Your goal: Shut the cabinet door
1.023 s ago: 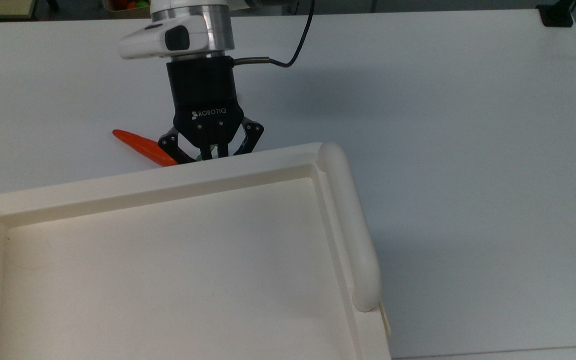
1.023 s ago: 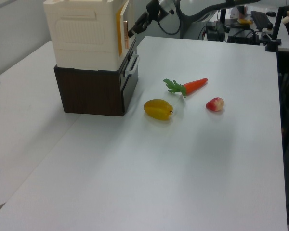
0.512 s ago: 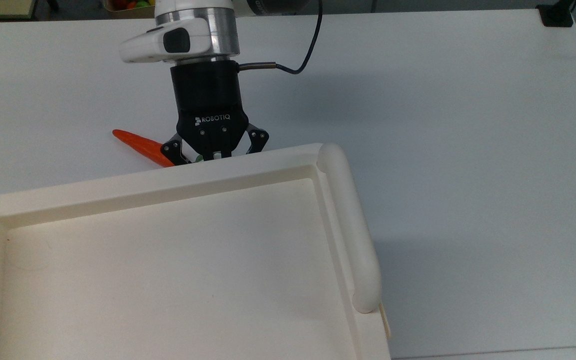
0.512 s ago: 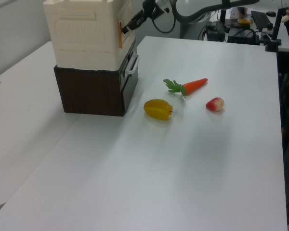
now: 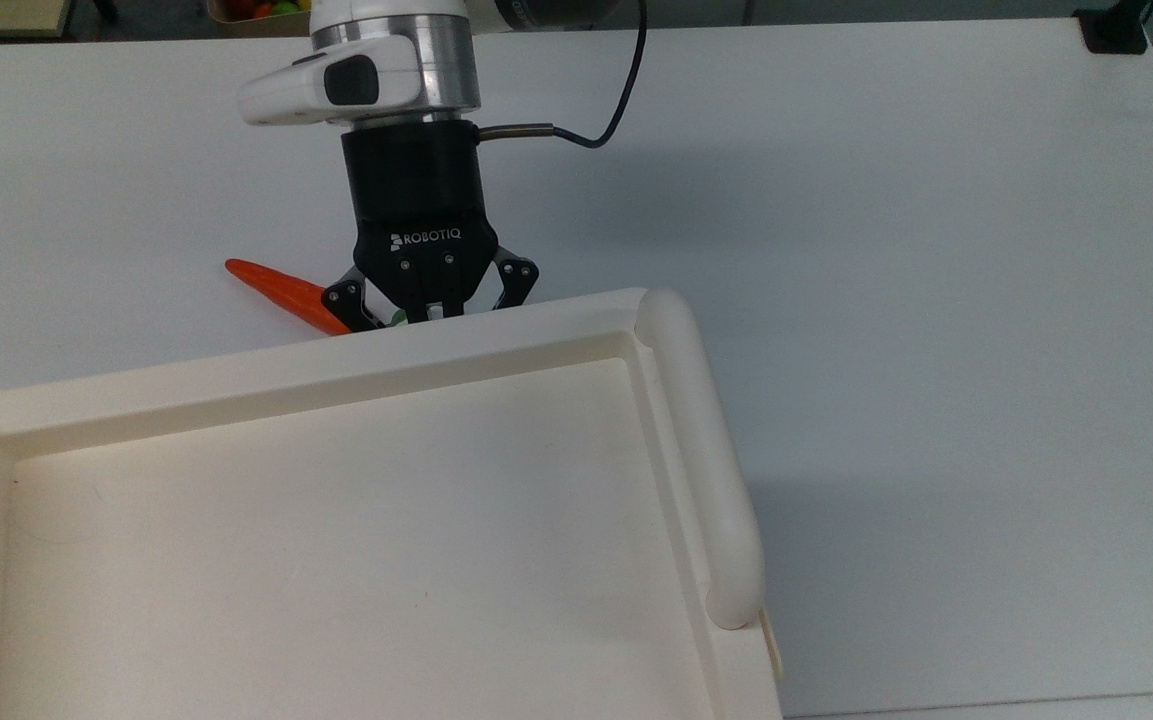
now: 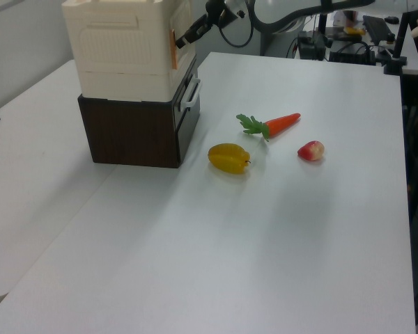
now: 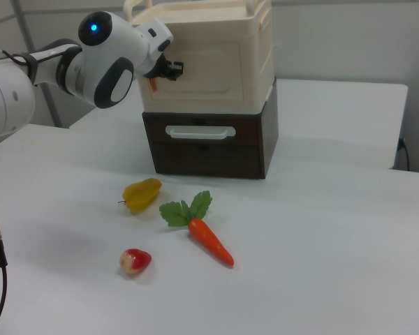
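Observation:
The cabinet door (image 7: pixel 208 66) is the cream panel on the front of the cream upper cabinet, and it lies almost flush with the cabinet. A thin orange sliver (image 6: pixel 173 39) shows along its edge in the left view. My gripper (image 7: pixel 174 70) is shut and presses against the door near the right view's left edge of the panel. In the top view the gripper (image 5: pixel 431 312) points down behind the rim of the cabinet's tray-like top (image 5: pixel 696 450), which hides its fingertips. The left view has the gripper (image 6: pixel 183 40) against the door's face.
The cream cabinet sits on a dark brown drawer unit (image 7: pixel 200 131). On the white table in front lie a carrot (image 7: pixel 209 241), a yellow fruit (image 7: pixel 142 194) and a small red fruit (image 7: pixel 135 260). The carrot (image 5: pixel 286 295) lies below the gripper in the top view.
One second ago the door stood ajar with its orange inner face showing. The gripper has since pushed it in against the cabinet, with little movement in the last half second.

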`<state>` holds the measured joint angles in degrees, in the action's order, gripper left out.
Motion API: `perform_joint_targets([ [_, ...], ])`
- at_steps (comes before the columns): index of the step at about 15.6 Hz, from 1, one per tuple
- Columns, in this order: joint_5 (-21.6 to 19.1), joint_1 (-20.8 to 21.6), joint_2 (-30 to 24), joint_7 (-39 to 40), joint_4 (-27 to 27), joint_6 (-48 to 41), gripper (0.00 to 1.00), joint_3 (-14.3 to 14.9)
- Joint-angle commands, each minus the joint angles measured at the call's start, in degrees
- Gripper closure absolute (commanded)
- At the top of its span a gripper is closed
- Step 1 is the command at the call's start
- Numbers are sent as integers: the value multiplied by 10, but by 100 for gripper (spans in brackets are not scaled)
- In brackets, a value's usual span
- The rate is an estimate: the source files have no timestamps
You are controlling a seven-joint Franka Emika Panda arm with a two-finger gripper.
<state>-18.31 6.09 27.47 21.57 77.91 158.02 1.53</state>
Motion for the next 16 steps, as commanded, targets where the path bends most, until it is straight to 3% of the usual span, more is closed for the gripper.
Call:
perform_joint_targets([
  [1,-1,-1,-33,-10,39,-19,94,6],
  [3,-1,-15,-61,-10,56,-82,94,9],
  [6,-1,-42,-100,-13,56,-252,94,20],
  [9,0,-43,-130,-22,56,-398,94,68],
  [11,32,-43,-152,-42,55,-475,93,92],
  [12,55,-43,-160,-59,54,-515,86,99],
  [14,101,-42,-167,-121,51,-591,43,104],
  [15,142,-39,-169,-166,51,-619,0,103],
  [16,197,-35,-168,-207,53,-649,0,97],
])
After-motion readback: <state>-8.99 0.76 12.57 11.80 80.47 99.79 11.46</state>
